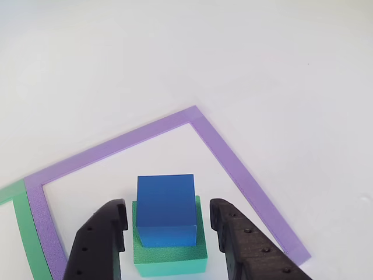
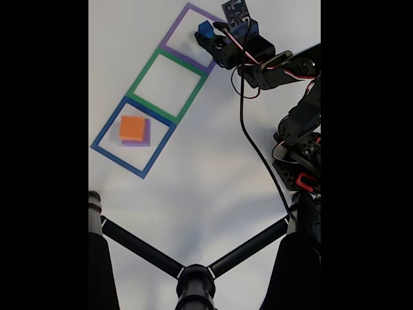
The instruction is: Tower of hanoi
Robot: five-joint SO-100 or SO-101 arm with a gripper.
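The end effector stands wide open, its fingers flanking the blue cube, which sits atop the green block inside the purple square.

Test bench setup: white counter marked with 3 taped squares, black camera stand overhead.

We find no readable text, label, brand, number or sign in either view. Small circuit board atop arm, just right of purple square outline: any markings on it too small and blurred for us to read. Blue cube, green block under it: faces plain, unprinted.
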